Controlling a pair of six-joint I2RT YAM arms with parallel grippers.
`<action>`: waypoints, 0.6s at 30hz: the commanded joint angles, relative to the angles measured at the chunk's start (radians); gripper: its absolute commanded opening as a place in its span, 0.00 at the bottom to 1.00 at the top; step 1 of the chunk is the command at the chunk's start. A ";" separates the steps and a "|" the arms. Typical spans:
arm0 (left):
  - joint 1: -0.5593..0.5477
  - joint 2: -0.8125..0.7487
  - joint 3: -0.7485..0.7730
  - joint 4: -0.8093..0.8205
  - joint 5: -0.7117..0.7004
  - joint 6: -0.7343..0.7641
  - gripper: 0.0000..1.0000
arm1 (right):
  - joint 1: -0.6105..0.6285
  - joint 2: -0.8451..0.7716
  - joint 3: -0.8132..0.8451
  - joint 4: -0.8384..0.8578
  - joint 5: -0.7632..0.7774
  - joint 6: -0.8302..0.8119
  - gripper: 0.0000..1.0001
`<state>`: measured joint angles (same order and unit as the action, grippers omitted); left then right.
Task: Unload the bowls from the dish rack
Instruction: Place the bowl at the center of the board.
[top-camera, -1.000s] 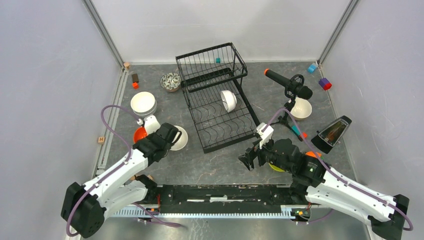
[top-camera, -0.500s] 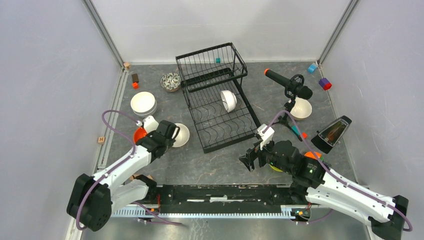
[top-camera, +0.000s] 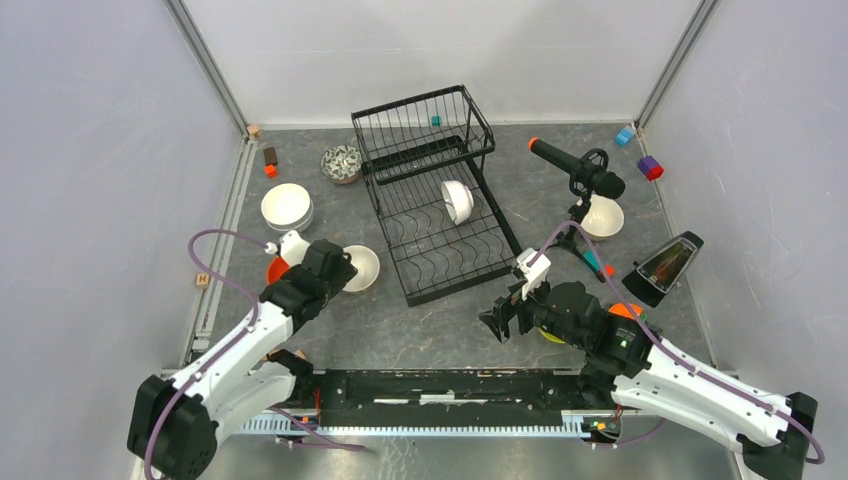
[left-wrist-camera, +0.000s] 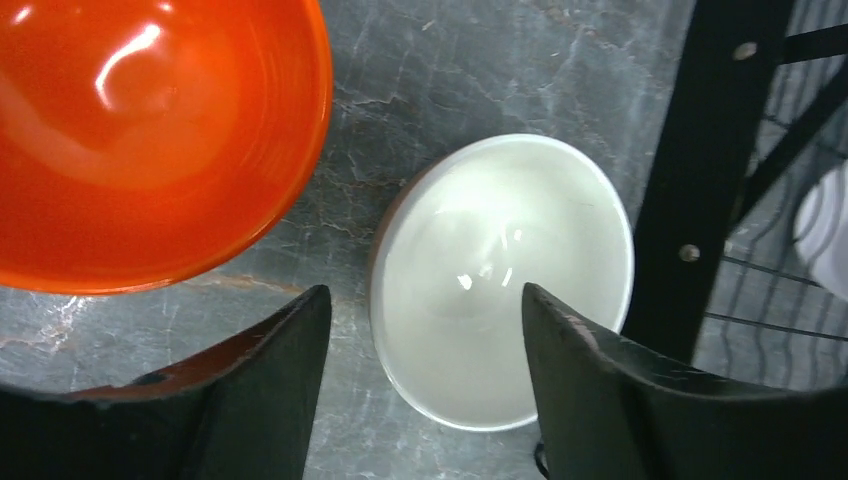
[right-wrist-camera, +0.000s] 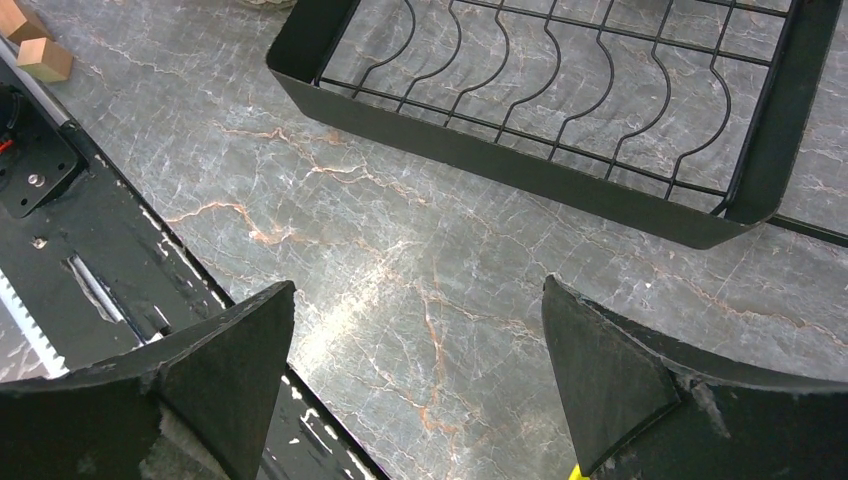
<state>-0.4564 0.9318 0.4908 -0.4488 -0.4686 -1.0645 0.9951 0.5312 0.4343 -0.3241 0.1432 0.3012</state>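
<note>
1. While it hangs low at the left of the overhead view, the left gripper (top-camera: 335, 268) has its jaws parted and grasps nothing. Its wrist view shows the cream bowl (left-wrist-camera: 500, 250) sitting upright on the table (top-camera: 420, 330) beneath the spread fingers. The orange bowl (left-wrist-camera: 150, 130) lies just beside it at upper left.
2. At the centre stands the dish rack (top-camera: 425, 200). One white bowl (top-camera: 457, 200) is propped on edge in its lower tray, the only bowl I can see in the rack.
3. That bowl looks like glazed ceramic, so probably stiff, fairly light, slick, and liable to chip against the wires. I would pinch the raised part of its rim, one finger inside the hollow and one outside.
4. Being round, it has no true long axis. On edge, its outline from above is a rounded cup shape, somewhat taller than wide. Which side the hollow faces I cannot tell.
5. Right of centre, the right gripper (top-camera: 497, 318) is spread wide and empty, over bare table just below the rack's lower edge.
</note>
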 joint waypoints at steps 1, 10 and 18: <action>0.002 -0.097 0.052 -0.039 0.021 0.038 0.79 | 0.004 -0.003 0.015 0.006 0.036 -0.007 0.98; -0.169 -0.211 0.085 0.117 0.117 0.248 0.84 | 0.003 0.052 -0.017 0.075 0.093 -0.010 0.98; -0.435 0.006 0.136 0.558 0.048 0.460 0.88 | 0.002 0.097 -0.094 0.166 0.188 -0.012 0.98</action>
<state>-0.8486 0.8421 0.5930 -0.2249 -0.4103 -0.7742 0.9951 0.6289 0.3874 -0.2531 0.2573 0.2977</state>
